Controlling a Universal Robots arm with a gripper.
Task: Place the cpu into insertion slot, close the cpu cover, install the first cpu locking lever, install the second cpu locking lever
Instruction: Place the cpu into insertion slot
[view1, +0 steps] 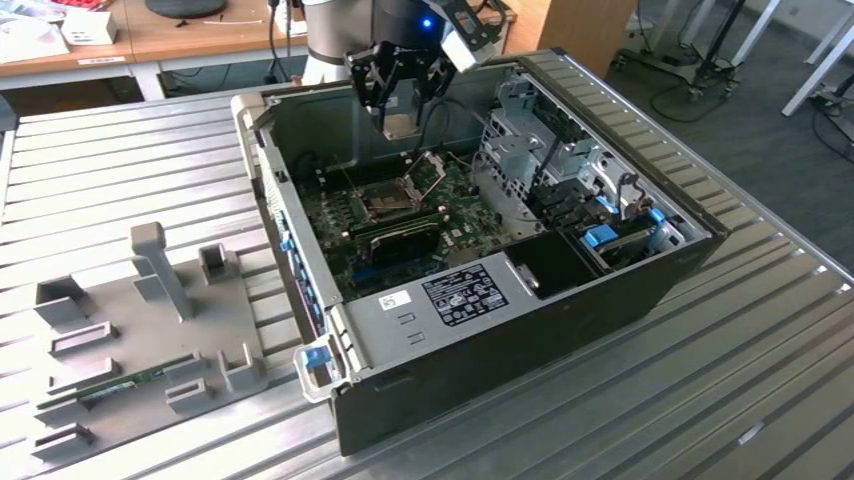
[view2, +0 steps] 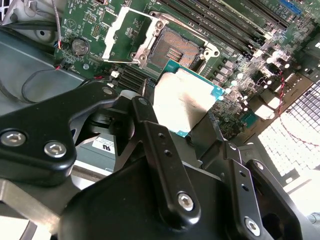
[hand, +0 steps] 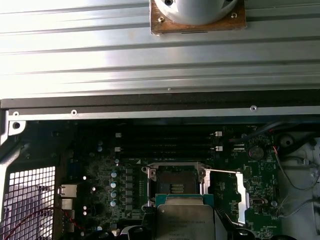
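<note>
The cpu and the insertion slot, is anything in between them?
No. In the second wrist view the cpu hangs above the insertion slot, and nothing sits between them.

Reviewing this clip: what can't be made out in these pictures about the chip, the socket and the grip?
1. Underside of the chip held in the gripper: faces away from every camera.
2. Part of the chip, first wrist view: cut off by the picture's edge.
3. Near edge of the socket: covered by the chip in both wrist views.
4. Pins in the socket, exterior view: too small to tell.
</note>
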